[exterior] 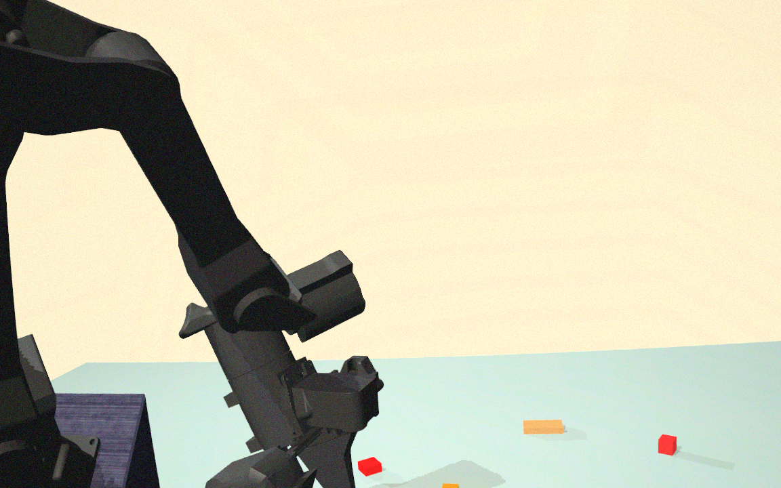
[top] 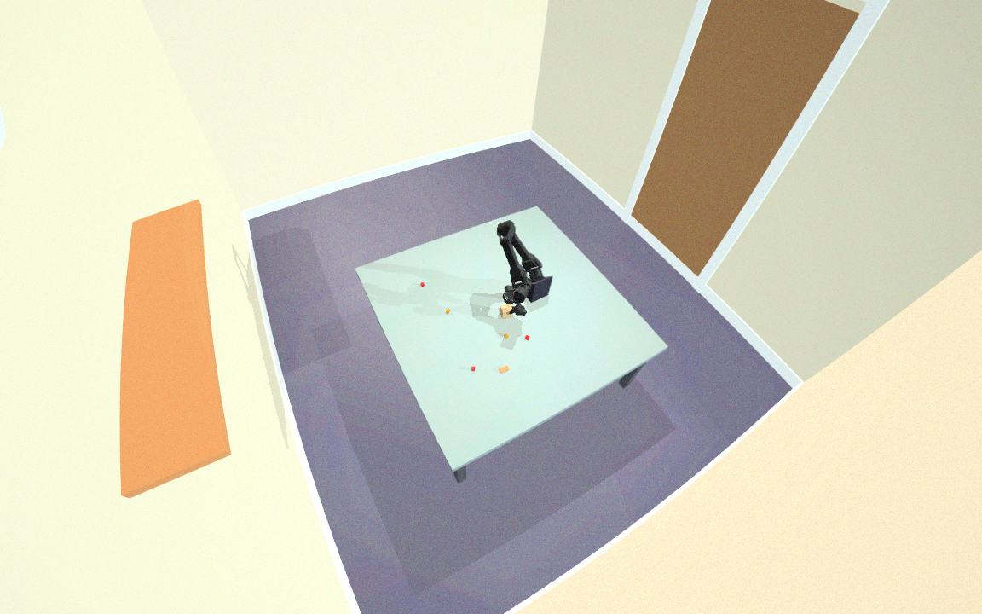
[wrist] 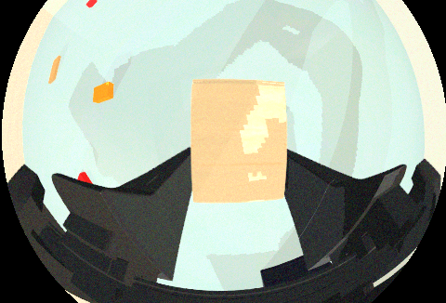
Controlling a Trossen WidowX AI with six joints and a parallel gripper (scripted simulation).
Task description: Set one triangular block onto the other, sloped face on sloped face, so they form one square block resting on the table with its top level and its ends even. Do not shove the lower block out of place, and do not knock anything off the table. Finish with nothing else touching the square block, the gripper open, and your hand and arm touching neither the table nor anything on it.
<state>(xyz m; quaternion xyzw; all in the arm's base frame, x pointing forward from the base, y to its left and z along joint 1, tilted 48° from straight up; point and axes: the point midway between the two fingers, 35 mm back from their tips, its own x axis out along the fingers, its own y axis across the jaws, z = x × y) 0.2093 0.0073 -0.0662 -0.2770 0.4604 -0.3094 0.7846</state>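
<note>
Two fingers of the claw (top: 513,304) (exterior: 305,470) (wrist: 239,173) stand apart, one along each side of the tan block (top: 505,312) (wrist: 232,131), with so little room that light contact could remain; I read the grip as slackened rather than clamped. The likeliest trouble is a drag: if the arm lifts or swings before the fingers have spread further, a side could catch and pull the upper triangular block along the slope, spoiling the even ends or the level top. Spreading unevenly might also nudge the lower one. A sideways retreat could bring a finger against the red cube (top: 527,337) (exterior: 369,465) (wrist: 84,178) or the orange cube (top: 505,336) (exterior: 449,485) (wrist: 103,92), both near on the table (top: 556,366) (exterior: 714,388) (wrist: 153,19).

As for position, the wrist view has the tan block centred between the fingers, its far part reaching beyond the tips. Its upper face looks flat, but from this angle I can't fairly say whether both wedges are seated properly beneath it; the exterior view cuts that spot off. Straight back along the fingers, once wider, seems the safest way out.
</note>
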